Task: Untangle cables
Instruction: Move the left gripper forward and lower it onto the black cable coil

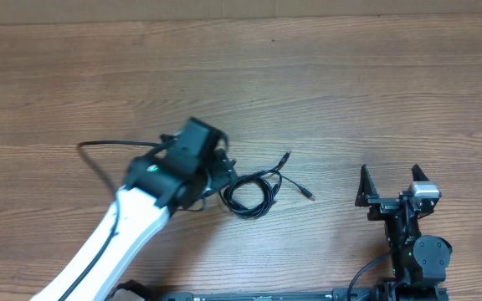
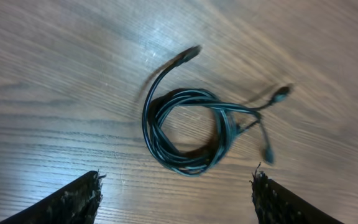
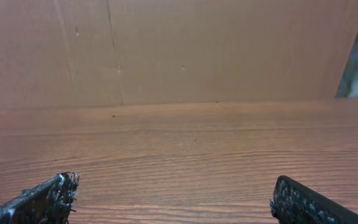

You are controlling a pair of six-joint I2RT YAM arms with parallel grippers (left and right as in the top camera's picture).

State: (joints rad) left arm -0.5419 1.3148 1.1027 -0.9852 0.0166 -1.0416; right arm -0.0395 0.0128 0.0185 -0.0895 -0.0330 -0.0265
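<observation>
**Cables (image 1: 249, 194) coiled mid-table, both grippers released**

Locate the cables on the wooden table (image 1: 350, 84), slightly left of its centre. They lie flat as one round coil of several thin black turns. From the right side of the coil, two short ends run out: one plug end (image 1: 287, 155) points up and to the right, and a second plug end (image 1: 308, 195) lies to the right of the coil.

Check the left gripper (image 1: 221, 172) in the overhead view: it sits just beside the left edge of the coil. In the left wrist view, the fingers (image 2: 82, 196) stand wide apart with nothing between them, and the coil lies on the table just beyond the fingertips. Whether a finger touches the cord cannot be told. This view is slightly blurred; it shows three loose ends, one at the top of the coil and two at its right.

Check the right gripper (image 1: 390, 180): it is well apart from the cables, at the table's right near edge. Its fingers are spread and hold nothing. The right wrist view shows only bare table and a brown backdrop (image 3: 197, 50).
</observation>
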